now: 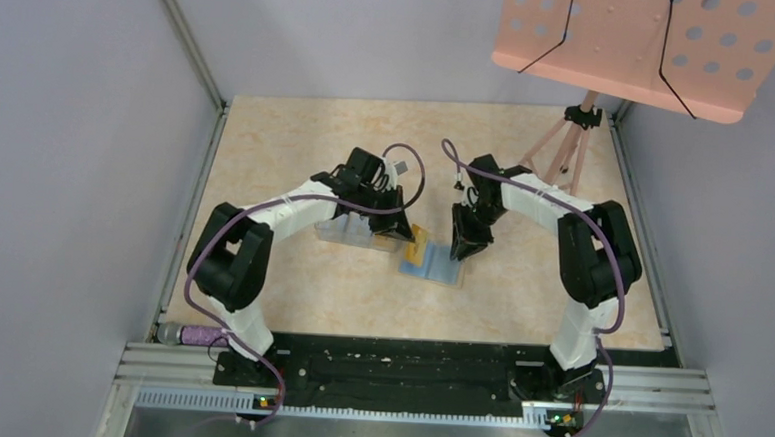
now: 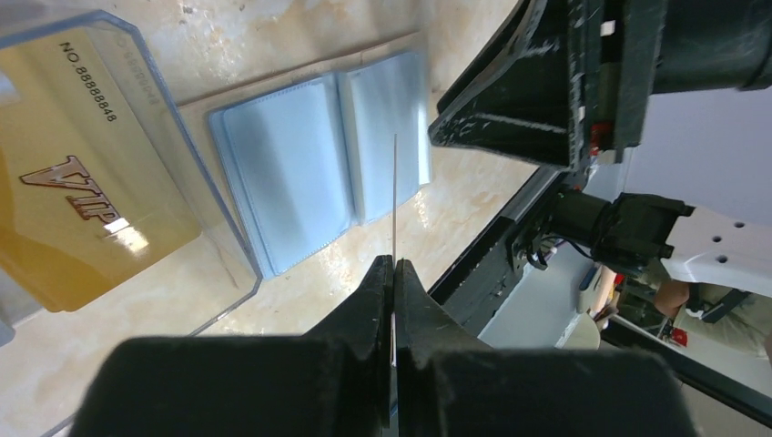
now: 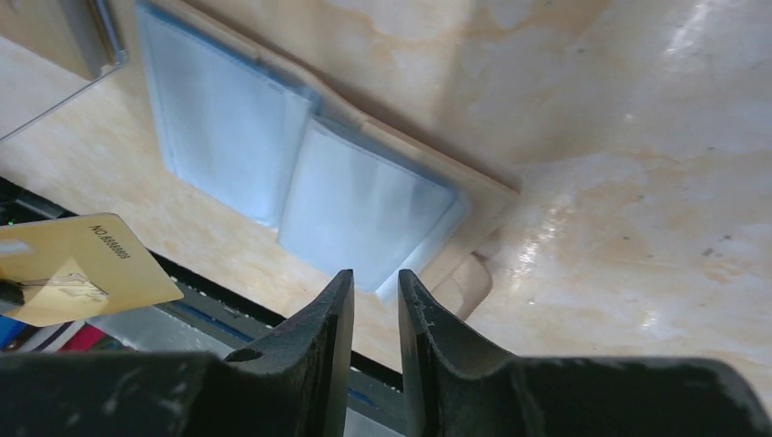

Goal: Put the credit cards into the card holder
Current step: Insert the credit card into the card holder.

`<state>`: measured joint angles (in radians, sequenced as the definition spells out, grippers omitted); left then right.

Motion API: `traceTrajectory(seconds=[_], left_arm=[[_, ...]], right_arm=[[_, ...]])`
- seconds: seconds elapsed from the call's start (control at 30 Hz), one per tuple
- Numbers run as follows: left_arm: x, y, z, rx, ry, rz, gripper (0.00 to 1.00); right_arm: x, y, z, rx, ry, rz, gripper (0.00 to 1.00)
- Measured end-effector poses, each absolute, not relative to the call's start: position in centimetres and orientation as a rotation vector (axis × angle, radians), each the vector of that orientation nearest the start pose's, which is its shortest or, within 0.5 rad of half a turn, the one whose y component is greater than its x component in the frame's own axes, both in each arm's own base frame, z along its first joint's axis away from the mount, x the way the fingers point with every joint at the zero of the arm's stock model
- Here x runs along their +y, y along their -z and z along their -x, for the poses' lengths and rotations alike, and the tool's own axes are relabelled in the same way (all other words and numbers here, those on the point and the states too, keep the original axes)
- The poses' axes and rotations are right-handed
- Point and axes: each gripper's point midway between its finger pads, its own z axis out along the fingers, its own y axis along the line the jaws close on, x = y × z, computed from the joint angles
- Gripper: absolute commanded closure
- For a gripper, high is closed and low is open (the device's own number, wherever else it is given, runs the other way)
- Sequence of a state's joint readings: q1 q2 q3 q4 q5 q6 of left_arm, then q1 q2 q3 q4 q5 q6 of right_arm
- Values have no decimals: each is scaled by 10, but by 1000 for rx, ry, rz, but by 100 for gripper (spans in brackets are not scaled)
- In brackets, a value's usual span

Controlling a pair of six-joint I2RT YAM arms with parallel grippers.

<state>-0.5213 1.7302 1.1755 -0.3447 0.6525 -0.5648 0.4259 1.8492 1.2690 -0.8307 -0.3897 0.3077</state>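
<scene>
The card holder [image 1: 439, 268] lies open on the table, blue-grey lining up, with a tan rim; it also shows in the left wrist view [image 2: 309, 173] and the right wrist view [image 3: 300, 182]. My left gripper [image 1: 406, 232] is shut on a yellow-orange credit card [image 1: 418, 246], held over the holder's left half. That card shows edge-on as a thin line in the left wrist view [image 2: 394, 200] and face-on in the right wrist view [image 3: 82, 269]. A second yellow card [image 2: 82, 200] lies in a clear tray. My right gripper [image 3: 375, 278] hangs over the holder's right edge, jaws slightly apart and empty.
The clear plastic tray [image 1: 348, 233] sits left of the holder, under the left arm. A pink perforated board on a tripod [image 1: 653, 42] stands at the back right. Grey walls enclose the table; a black rail runs along the near edge.
</scene>
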Motion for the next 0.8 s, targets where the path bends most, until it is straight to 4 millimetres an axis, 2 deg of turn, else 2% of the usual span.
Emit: traceTrajectory(seconds=[0.27, 0.63, 0.8], left_arm=[[-311, -91, -280, 2734, 1181, -296, 100], [-311, -68, -280, 2784, 1161, -303, 100], [-313, -62, -283, 2784, 1170, -298, 100]], right_arm=[[184, -38, -269, 3100, -585, 150, 80], [180, -27, -265, 3140, -556, 166, 100], [177, -25, -262, 3150, -539, 179, 100]])
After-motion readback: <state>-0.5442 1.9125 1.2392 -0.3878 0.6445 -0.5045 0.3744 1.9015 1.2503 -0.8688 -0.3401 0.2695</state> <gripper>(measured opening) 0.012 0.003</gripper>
